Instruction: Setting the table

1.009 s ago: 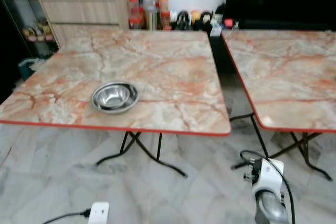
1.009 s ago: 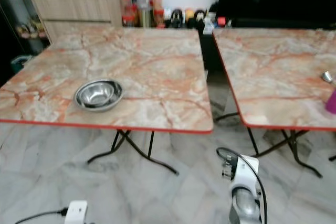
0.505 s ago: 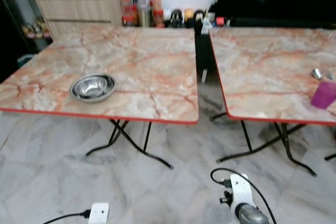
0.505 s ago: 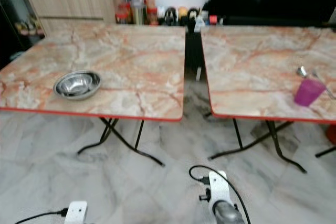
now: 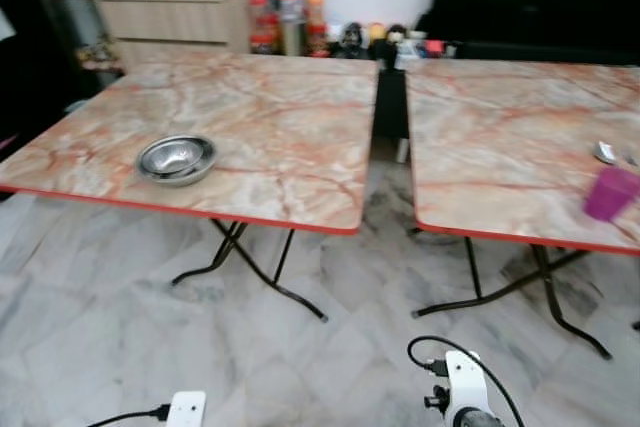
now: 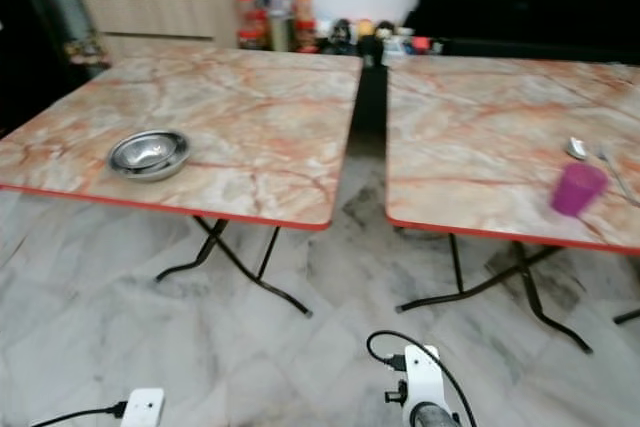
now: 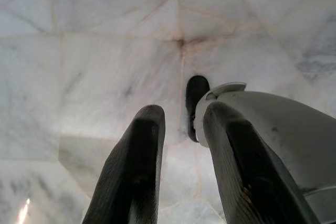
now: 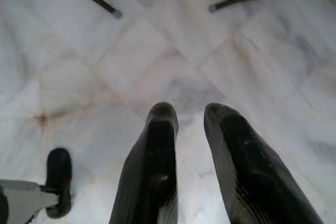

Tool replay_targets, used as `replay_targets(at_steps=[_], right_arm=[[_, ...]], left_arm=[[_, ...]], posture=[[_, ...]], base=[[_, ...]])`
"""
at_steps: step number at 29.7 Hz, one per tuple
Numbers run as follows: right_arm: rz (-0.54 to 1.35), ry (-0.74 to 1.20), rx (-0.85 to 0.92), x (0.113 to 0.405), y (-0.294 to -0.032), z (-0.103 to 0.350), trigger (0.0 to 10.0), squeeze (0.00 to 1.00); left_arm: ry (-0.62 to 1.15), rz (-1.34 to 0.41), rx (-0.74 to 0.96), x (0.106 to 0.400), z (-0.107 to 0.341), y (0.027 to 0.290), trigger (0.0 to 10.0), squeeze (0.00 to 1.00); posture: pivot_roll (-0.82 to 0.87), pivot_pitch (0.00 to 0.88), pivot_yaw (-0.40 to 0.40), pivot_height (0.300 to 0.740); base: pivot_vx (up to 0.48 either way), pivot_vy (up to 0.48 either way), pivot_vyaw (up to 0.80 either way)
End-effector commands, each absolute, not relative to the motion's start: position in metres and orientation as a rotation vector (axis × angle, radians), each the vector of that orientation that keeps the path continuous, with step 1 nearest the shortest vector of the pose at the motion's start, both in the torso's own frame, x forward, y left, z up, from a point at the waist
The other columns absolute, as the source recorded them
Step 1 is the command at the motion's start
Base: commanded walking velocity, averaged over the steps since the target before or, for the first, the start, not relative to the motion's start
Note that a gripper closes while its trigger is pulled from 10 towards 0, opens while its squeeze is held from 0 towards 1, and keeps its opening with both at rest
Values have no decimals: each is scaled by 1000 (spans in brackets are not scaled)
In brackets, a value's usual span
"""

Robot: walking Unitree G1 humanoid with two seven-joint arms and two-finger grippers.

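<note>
2 marble-topped tables stand side by side with a gap between them — the left table point(image 5: 260, 137) carries a steel bowl point(image 5: 176, 158) near its front edge, the right table point(image 6: 480, 147) a purple cup point(image 6: 578, 188) with a spoon point(image 6: 577, 148) just beyond it.

The step in hand looks like the approach. It would go best by squaring up to 1 table and stopping close before raising an arm.

Both arms hang low over the marble floor point(image 8: 157, 72). The left gripper point(image 7: 181, 124) and right gripper point(image 8: 191, 116) each show fingers slightly parted, pinching nothing.
</note>
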State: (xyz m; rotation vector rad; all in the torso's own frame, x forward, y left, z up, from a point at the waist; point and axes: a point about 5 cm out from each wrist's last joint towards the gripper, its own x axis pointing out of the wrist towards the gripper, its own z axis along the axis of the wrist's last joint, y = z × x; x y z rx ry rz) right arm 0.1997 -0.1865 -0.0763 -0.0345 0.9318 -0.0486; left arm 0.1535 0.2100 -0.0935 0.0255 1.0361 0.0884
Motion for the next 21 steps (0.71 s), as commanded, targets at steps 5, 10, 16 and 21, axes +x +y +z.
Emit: replay_targets(at_steps=[5, 10, 16, 21], right_arm=[[-69, 933, -64, 197, -198, -76, 10000, 0], [-96, 948, -53, 192, -200, -78, 10000, 0], [-111, 957, -31, 189, -199, -80, 10000, 0], [-111, 959, -33, 189, -198, -80, 10000, 0]], left_arm=[[1037, 81, 28, 157, -93, 207, 10000, 0], [1035, 75, 31, 156, -93, 207, 10000, 0], [1033, 72, 31, 157, -93, 206, 10000, 0], [1033, 72, 33, 157, -93, 206, 10000, 0]], posture=[[24, 0, -28, 732], [24, 0, -27, 732], [22, 0, -27, 732], [21, 0, -26, 732]], base=[[428, 0, 0], [360, -245, 0], [264, -398, 0], [0, -431, 0]])
